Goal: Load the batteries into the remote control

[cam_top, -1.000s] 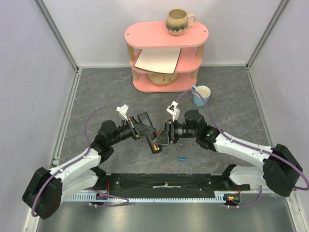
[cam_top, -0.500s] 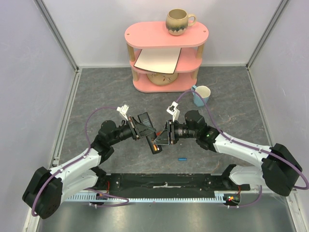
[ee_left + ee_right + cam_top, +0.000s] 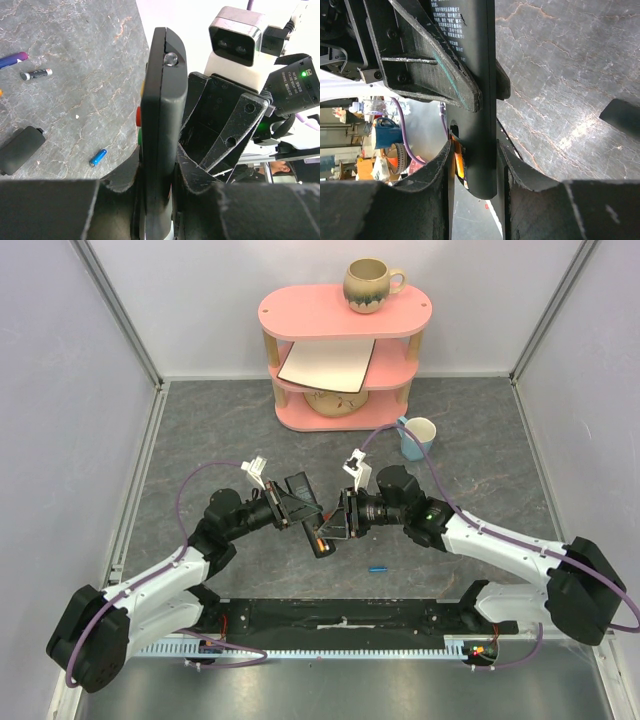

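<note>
Remote control [image 3: 159, 115]: up off the bench [image 3: 200, 430], mid-scene, edge-on, gripped from both sides. Clamped around its middle by left gripper [image 3: 303, 508], fingers [image 3: 122, 175] tight on both faces. Pinched too by right gripper [image 3: 338, 522], its fingers [image 3: 437, 172] pressed close on either side. Coloured buttons down one face in left wrist view, printed label on the back in right wrist view. Orange bit [image 3: 458, 162] at the remote's edge by the right fingers, battery or not cannot tell. Blue battery [image 3: 377, 568] lying on bench near the grippers, on the right arm's side, touching neither. Purple battery [image 3: 12, 60] and dark silver-ended battery [image 3: 36, 74] lying near each other on bench, well apart from the blue one. Black battery cover [image 3: 20, 150] flat on bench, separate from remote. Pink shelf [image 3: 300, 315] at far side, mug [image 3: 370, 285] on top. Blue-and-white cup [image 3: 418, 436] on bench beside shelf.
</note>
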`<state>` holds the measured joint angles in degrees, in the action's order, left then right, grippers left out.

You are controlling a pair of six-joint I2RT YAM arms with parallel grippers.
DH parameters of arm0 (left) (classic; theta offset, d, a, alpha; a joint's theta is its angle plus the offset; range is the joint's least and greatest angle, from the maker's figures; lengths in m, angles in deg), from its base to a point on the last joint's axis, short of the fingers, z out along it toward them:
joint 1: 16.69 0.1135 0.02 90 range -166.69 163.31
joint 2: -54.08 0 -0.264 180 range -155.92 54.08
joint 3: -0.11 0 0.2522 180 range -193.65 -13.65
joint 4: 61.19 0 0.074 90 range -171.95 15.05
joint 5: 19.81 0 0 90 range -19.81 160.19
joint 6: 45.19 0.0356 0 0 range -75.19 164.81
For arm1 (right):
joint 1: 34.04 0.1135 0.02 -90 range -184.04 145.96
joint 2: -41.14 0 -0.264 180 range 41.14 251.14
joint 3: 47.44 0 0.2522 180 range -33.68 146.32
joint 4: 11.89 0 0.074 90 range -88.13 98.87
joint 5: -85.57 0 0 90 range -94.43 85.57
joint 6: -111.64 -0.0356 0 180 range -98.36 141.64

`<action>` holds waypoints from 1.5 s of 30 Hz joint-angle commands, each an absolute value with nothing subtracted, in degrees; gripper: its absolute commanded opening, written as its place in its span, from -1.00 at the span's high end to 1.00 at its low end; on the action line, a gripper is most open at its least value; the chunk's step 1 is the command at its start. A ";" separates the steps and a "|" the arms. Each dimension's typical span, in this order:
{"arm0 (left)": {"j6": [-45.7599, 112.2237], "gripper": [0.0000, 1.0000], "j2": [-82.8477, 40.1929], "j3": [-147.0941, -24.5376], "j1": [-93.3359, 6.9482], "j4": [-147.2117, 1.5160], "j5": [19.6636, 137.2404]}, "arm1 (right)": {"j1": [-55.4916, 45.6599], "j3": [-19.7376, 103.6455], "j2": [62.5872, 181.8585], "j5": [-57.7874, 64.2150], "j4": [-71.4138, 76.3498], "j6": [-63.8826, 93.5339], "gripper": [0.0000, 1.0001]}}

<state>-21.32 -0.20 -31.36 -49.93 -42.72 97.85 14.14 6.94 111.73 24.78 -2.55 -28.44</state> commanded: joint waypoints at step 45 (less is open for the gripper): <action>-15.92 0.96 29.47 -25.69 -49.30 -55.53 89.17 | 20.36 17.64 129.03 -10.67 12.87 7.31 -0.65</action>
<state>-18.39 28.04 -26.09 -49.77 -55.53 89.96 18.88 14.37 127.29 -6.82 17.05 0.76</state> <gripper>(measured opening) 0.253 0.816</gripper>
